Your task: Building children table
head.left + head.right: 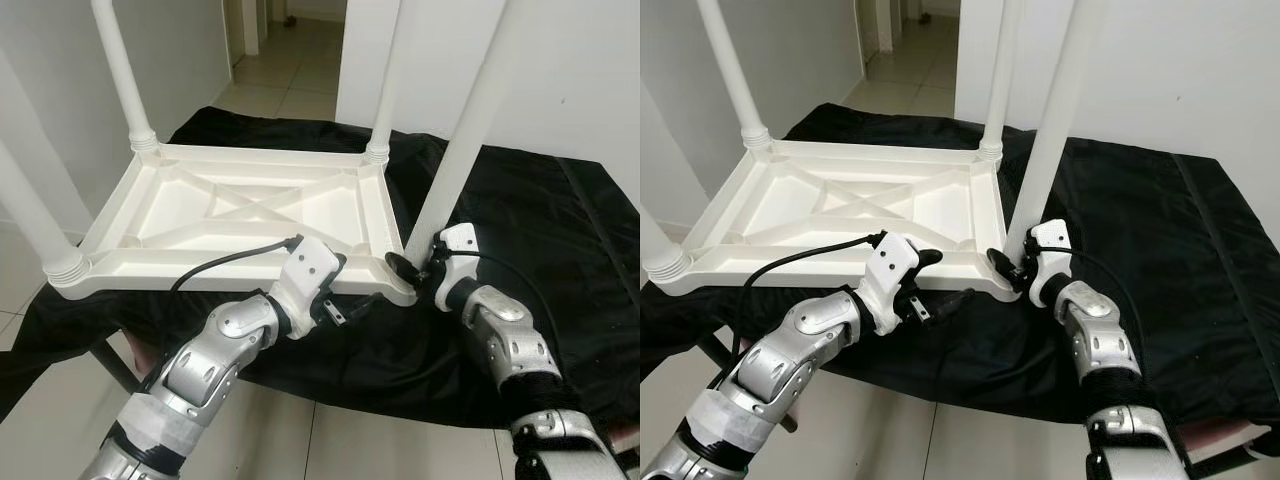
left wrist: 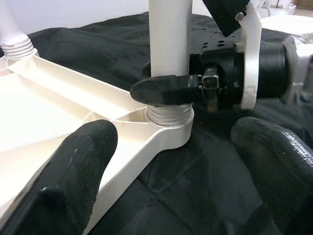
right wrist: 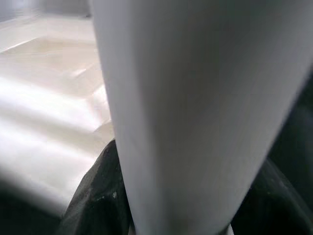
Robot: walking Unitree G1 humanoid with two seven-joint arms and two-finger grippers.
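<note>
- While the robot looks down from its head camera, the left gripper (image 1: pixel 345 290) is nearest, at about 6 o'clock of the scene; its two black fingers (image 2: pixel 73 171) stand apart, one over the near edge of the white plastic children table top (image 1: pixel 240 215) and one in front of it, and I cannot tell if they touch the plastic.
- At about 5 o'clock the right gripper (image 1: pixel 418 268) is closed around the foot of the near-right white round plastic table leg (image 1: pixel 465 135); one black finger (image 2: pixel 166 90) lies across the leg just above its ribbed threaded collar (image 2: pixel 167 116), which sits in the corner socket of the table top.
- The table top lies upside down, its ribbed underside with a cross brace facing up, on a black cloth (image 1: pixel 540 230) that covers a low surface.
- At 9 o'clock the near-left white leg (image 1: pixel 35 225) stands in its corner socket, tilted outward.
- Farther, at 11 o'clock, the far-left white leg (image 1: pixel 122 75) stands in its corner, and at about 12 o'clock the far-right white leg (image 1: pixel 385 100) stands in the other far corner.
- Behind, at 12 o'clock, a tiled hallway floor (image 1: pixel 290 60) goes between white walls (image 1: pixel 570 70).
</note>
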